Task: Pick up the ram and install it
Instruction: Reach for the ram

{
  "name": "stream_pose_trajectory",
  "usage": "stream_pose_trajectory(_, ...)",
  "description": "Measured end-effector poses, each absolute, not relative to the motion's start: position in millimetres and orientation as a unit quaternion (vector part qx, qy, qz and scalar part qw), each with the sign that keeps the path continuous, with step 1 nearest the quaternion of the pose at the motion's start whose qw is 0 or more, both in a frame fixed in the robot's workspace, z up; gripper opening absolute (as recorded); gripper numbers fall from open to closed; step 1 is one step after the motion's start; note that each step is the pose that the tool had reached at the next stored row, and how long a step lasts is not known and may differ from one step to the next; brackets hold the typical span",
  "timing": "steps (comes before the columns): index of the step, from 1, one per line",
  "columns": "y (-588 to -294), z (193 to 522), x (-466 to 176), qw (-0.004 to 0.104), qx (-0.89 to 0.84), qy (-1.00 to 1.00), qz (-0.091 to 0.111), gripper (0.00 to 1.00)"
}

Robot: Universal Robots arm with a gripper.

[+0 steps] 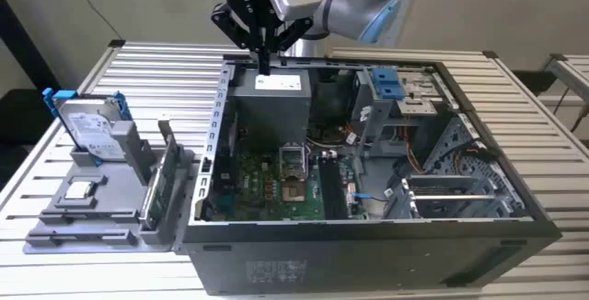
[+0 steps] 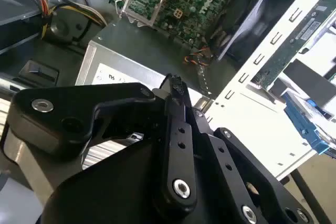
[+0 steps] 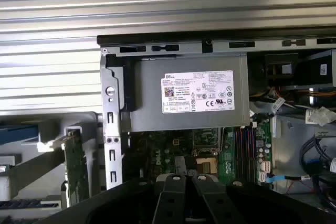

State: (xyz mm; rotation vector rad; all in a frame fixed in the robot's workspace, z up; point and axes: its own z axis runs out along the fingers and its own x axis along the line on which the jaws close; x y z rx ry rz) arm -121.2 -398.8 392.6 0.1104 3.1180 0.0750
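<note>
Ram [image 1: 172, 155] shows in the exterior view as a thin, narrow dark stick. It stands on edge in the gray holder [image 1: 65, 234] on the exterior view's left, just beside the outer wall of the open computer case [image 1: 368, 258]. Its chips are too small to make out. A green board [image 1: 154, 193] stands right next to it, and a hard drive [image 1: 92, 131] in a blue bracket sits farther out on the same holder. My gripper [image 1: 264, 65] hangs well apart from the ram, pointing down over the back of the case above the gray power supply [image 1: 276, 100].

In the second wrist view my jaws are pressed together tip to tip with nothing between them, and the power supply's labelled face is below.

In the first wrist view that labelled box lies under me, with the green motherboard [image 3: 210, 156] beyond it.
</note>
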Motion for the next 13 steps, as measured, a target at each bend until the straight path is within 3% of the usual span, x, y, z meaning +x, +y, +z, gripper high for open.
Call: stream_pose_trajectory(13, -398.8, 392.6, -121.2, 0.010, 0.035, 0.999, 0.024, 0.11)
